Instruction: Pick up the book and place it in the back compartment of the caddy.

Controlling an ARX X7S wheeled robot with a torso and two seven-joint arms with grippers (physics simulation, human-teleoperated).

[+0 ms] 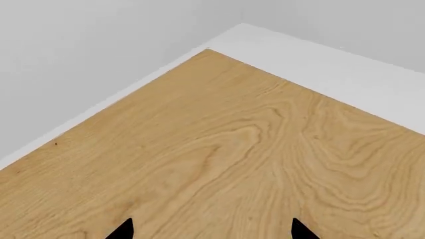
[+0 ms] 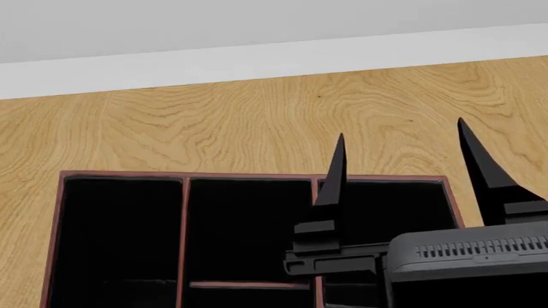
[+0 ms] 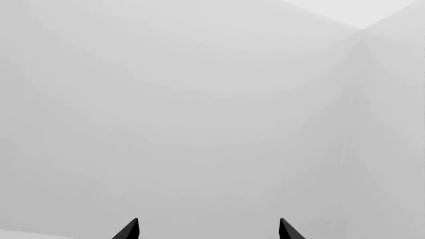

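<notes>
The caddy (image 2: 248, 176), a dark-red box with a black inside and thin red dividers, fills the lower part of the head view. Three of its back cells show side by side. My right gripper (image 2: 401, 127) is raised over the right back cell, its two black fingers wide apart and pointing up, with nothing between them. In the right wrist view this gripper (image 3: 208, 221) faces only a blank grey wall. My left gripper (image 1: 212, 220) is open over bare wood and holds nothing; it does not show in the head view. The book is out of view.
The caddy stands on a light wooden surface (image 2: 256, 122). A white band (image 2: 256, 61) runs along the far edge below a grey wall. In the left wrist view the white band (image 1: 319, 59) turns a corner.
</notes>
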